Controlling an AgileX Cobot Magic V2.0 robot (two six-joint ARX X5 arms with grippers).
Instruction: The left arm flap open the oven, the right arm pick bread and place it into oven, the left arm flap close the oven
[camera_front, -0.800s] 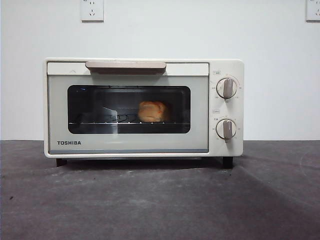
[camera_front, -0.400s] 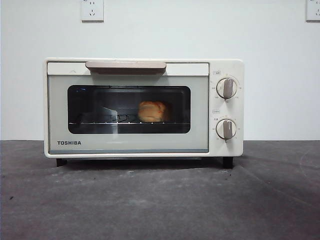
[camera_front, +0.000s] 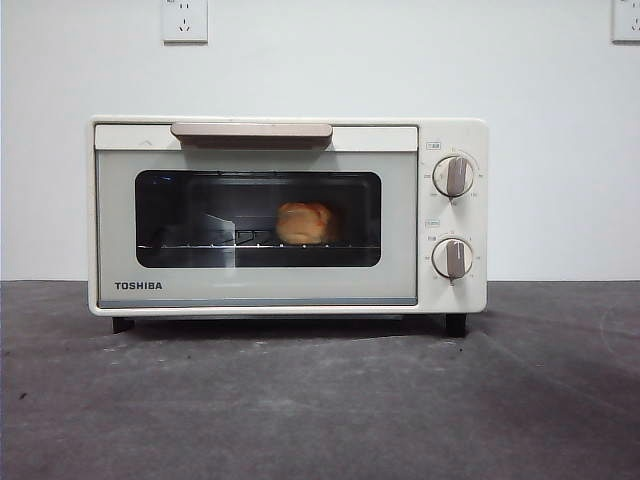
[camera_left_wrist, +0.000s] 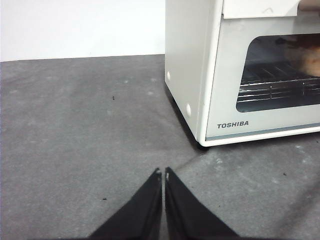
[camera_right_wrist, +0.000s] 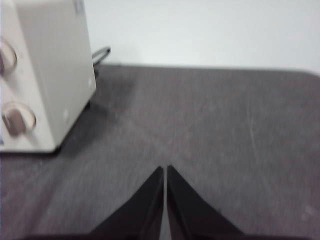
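Nothing has shifted across the last second in the front view: door shut, loaf inside, no arm in sight. On the dark grey table (camera_front: 320, 400) stands the boxy cream-white TOSHIBA toaster oven (camera_front: 288, 215), its door closed flush under the beige bar handle (camera_front: 251, 130), two round knobs (camera_front: 453, 176) on its panel. Behind the dark glass window, the lumpy golden-orange bread (camera_front: 305, 222) sits on the wire rack (camera_front: 200, 243), a little right of the window's middle.

By my judgement all three steps are finished, so what is left is to park well: keep both arms low, clear of the oven front and handle, and avoid nudging the door.

Each wrist view shows its arm drawn off to its own side of the oven. The left gripper (camera_left_wrist: 163, 172) hovers over bare table, its tapered black jaws pressed together on nothing; the right gripper (camera_right_wrist: 164, 169) likewise, closed and empty.
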